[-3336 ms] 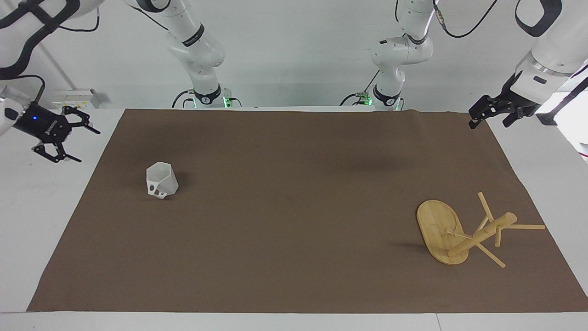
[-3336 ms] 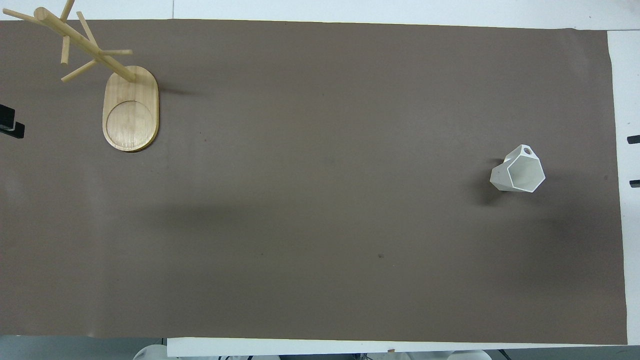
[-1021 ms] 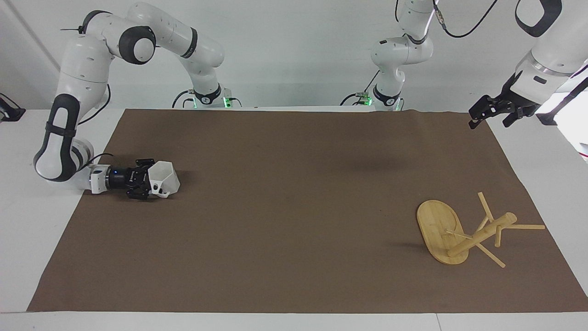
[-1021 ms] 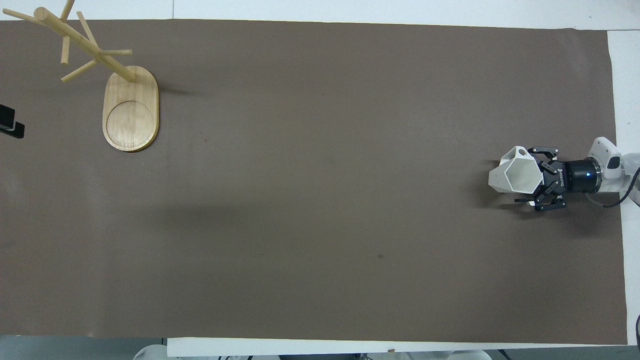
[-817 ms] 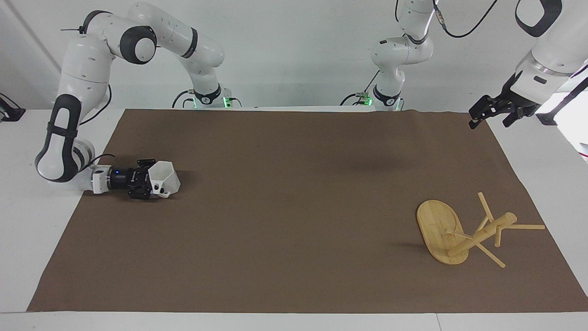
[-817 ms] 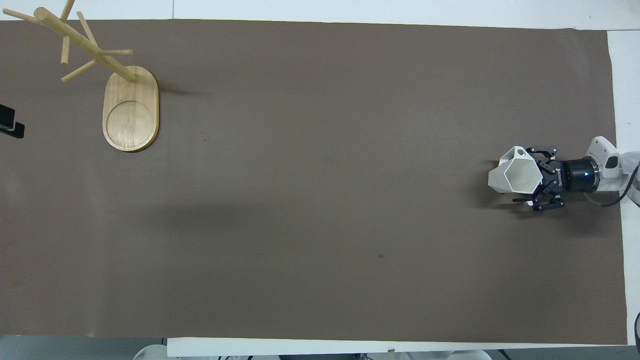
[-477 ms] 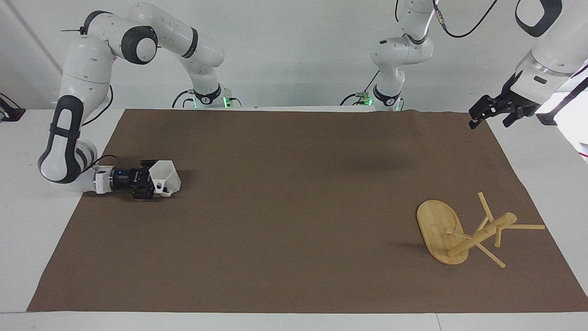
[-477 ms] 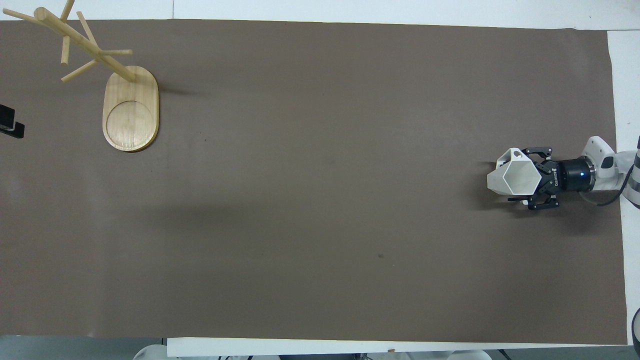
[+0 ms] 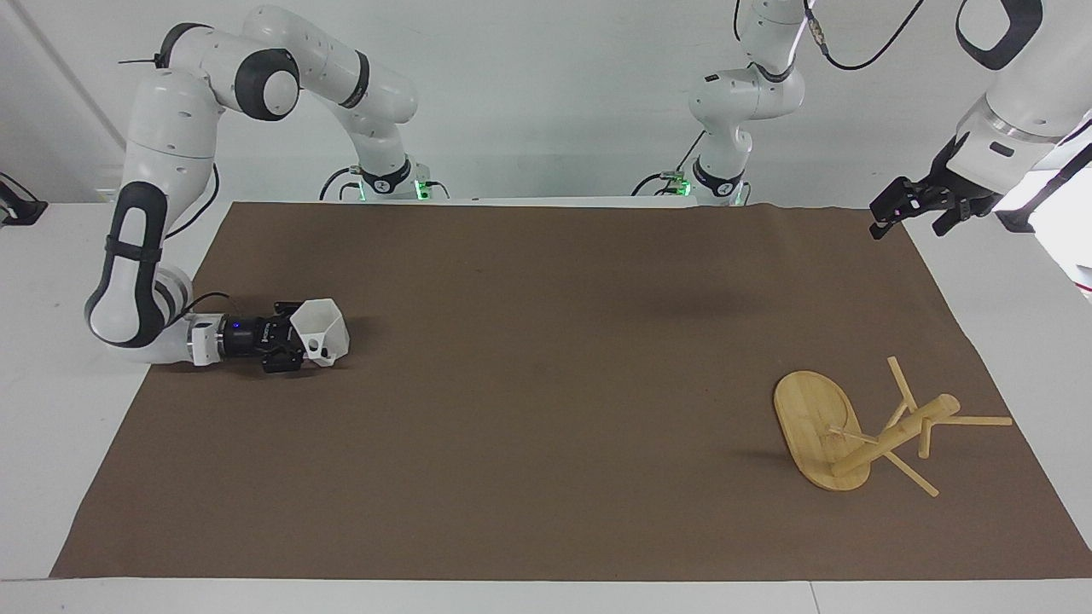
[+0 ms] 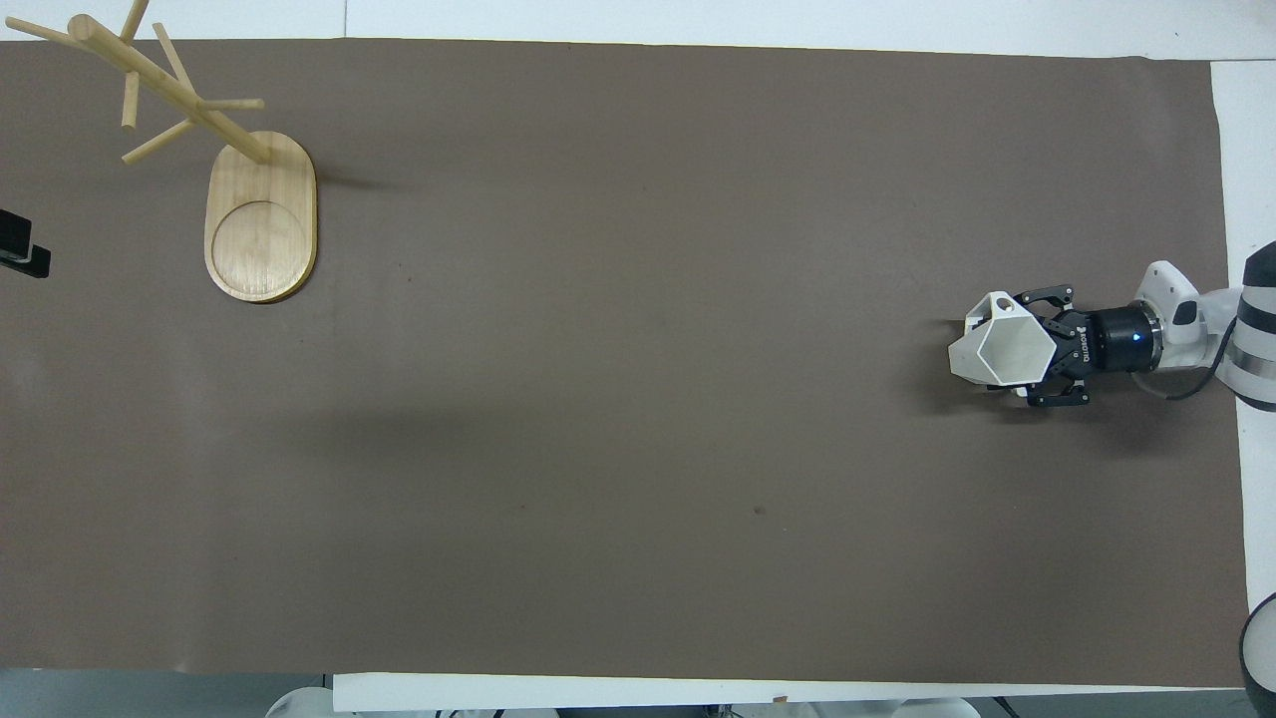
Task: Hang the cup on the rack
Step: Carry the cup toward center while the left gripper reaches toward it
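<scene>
The small white faceted cup (image 9: 324, 331) (image 10: 997, 353) is at the right arm's end of the brown mat, mouth tilted up. My right gripper (image 9: 299, 345) (image 10: 1024, 349) lies low and level over the mat and is shut on the cup's side, beside its pierced handle. The bamboo rack (image 9: 879, 439) (image 10: 189, 105) stands on its oval base (image 9: 810, 409) (image 10: 261, 229) at the left arm's end of the mat, farther from the robots than the cup. My left gripper (image 9: 906, 207) (image 10: 20, 251) waits open and empty in the air over the mat's corner at that end.
A brown mat (image 9: 546, 401) (image 10: 638, 419) covers most of the white table (image 9: 51, 409). Nothing else lies on it between the cup and the rack.
The right gripper has closed on the cup and carried it a short way toward the middle of the mat. The left arm and the rack have not moved.
</scene>
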`<action>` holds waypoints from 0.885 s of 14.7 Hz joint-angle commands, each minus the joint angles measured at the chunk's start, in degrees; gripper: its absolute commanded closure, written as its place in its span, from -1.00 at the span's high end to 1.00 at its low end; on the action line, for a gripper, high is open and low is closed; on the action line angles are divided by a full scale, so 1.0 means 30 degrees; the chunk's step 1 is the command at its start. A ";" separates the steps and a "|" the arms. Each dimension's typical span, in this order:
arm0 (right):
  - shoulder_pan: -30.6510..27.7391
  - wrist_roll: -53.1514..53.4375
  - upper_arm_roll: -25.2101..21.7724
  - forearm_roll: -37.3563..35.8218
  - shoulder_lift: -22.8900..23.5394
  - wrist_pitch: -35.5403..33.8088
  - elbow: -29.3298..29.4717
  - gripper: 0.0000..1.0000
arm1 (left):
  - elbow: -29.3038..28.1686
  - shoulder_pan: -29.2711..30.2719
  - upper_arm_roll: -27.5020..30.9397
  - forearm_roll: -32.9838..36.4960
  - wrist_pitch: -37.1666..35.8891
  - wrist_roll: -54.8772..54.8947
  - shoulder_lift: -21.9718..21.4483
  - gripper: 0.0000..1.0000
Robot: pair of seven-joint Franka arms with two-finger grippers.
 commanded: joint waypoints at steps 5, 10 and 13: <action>0.3873 0.3804 0.0000 0.3687 -0.4080 0.2348 -0.2920 -0.78 | -0.0745 -0.0042 0.0091 0.0040 0.0219 -0.0290 -0.0654 1.00; 0.8237 0.5355 0.0000 0.8462 -0.4429 0.5066 -0.3332 -0.78 | -0.2118 -0.3024 -0.0056 0.0040 0.2646 -0.4675 -0.1179 1.00; 1.0523 0.7257 0.0000 1.0224 -0.5424 0.7849 -0.3332 -0.78 | -0.2151 -0.5426 -0.0056 0.0040 0.3088 -0.7283 -0.1153 1.00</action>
